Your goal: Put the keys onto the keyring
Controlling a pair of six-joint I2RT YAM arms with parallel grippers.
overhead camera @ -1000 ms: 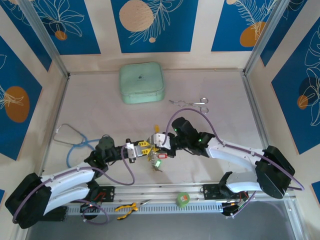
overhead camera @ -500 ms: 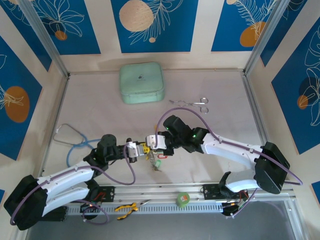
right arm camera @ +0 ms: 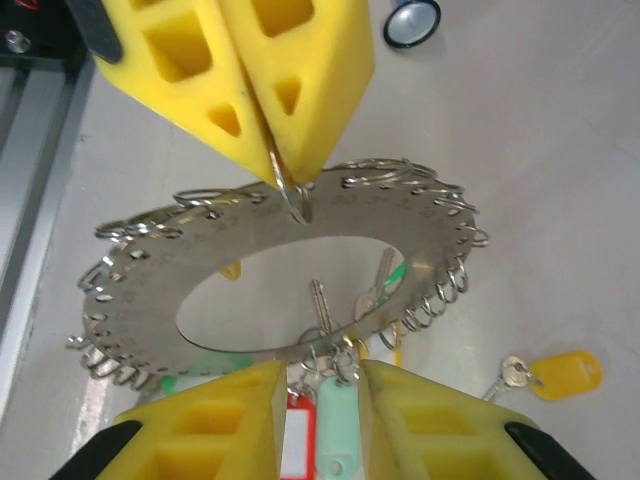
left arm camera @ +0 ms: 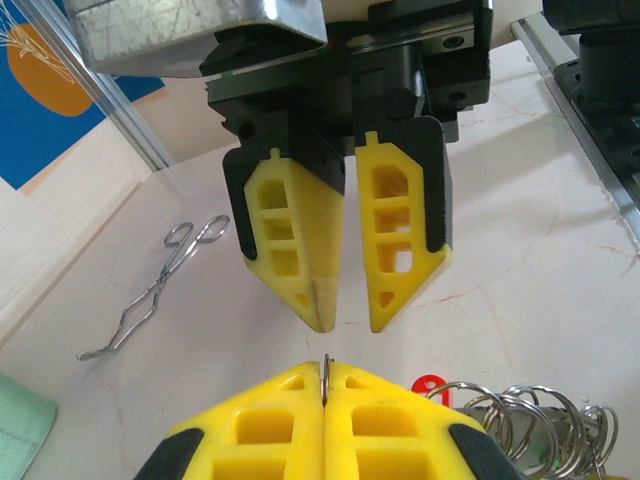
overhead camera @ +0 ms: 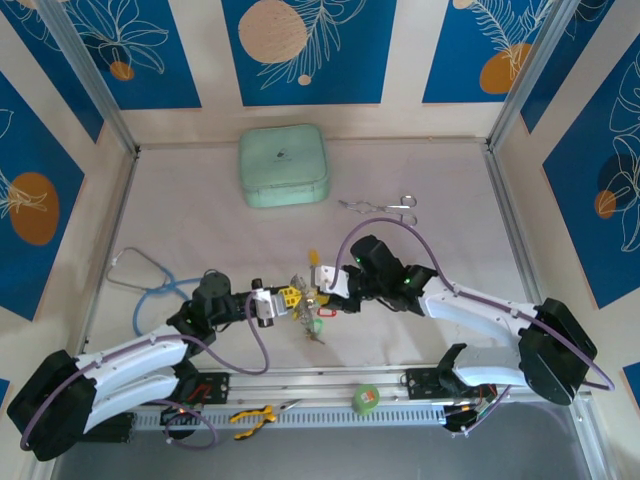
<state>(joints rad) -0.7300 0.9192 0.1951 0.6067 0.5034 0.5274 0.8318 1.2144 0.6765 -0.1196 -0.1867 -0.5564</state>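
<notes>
The left gripper (right arm camera: 287,175) is clenched on a small wire loop (right arm camera: 296,203) at the rim of the keyring (right arm camera: 240,238), which hangs from its tips, facing the right gripper (left arm camera: 347,322). That one's jaws stand apart, gripping nothing, the ring's edge just in front of them. The keys (right arm camera: 320,303), with red and green tags (right arm camera: 336,440), dangle below the ring between its fingertips.

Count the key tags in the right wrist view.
3: red tag and pale green tag hanging from the keyring, yellow tag on the table. More may hide behind it.
</notes>
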